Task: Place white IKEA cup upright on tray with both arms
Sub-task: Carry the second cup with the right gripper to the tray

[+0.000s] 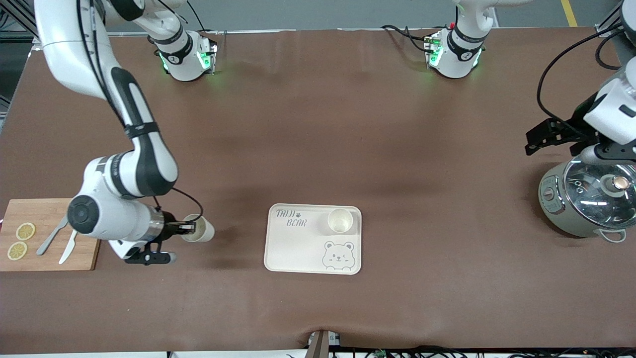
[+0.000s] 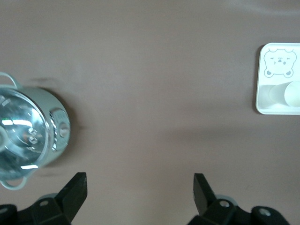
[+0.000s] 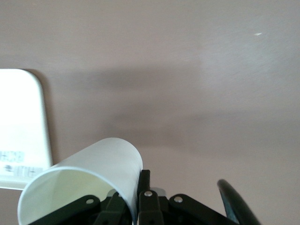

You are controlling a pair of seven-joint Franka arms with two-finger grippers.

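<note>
The right tool point(image 1: 191, 228) grips a white cup point(image 1: 198, 228) by its rim, one finger inside the mouth and one outside, as the right wrist view shows point(image 3: 82, 187). The cup is tilted, not upright, and sits low over the brown worktop point(image 1: 318, 124) between the wooden cutting board point(image 1: 47, 236) and the tray point(image 1: 313, 238) — clear of both.

The tray lies flat near the middle of the worktop, its bear face point(image 1: 338, 255) in the corner nearest the front camera and the "TAIJI BEAR" lettering point(image 1: 290, 218) at the edge farther from it. A second white cup point(image 1: 340, 220) stands upright on the tray, beside the lettering and toward the left arm's end.

On the cutting board rest two lemon slices point(image 1: 21, 240) and two pieces of pale cutlery point(image 1: 59, 239).

The left tool point(image 2: 138, 187) hangs over bare worktop with its fingers spread wide and nothing between them — the arm is drawing back. Just beside it, at the left arm's end of the worktop, stands a grey cooker with a glass lid point(image 1: 591, 201), which the left wrist view also shows point(image 2: 28, 140), well apart from the tray point(image 2: 276, 101).
</note>
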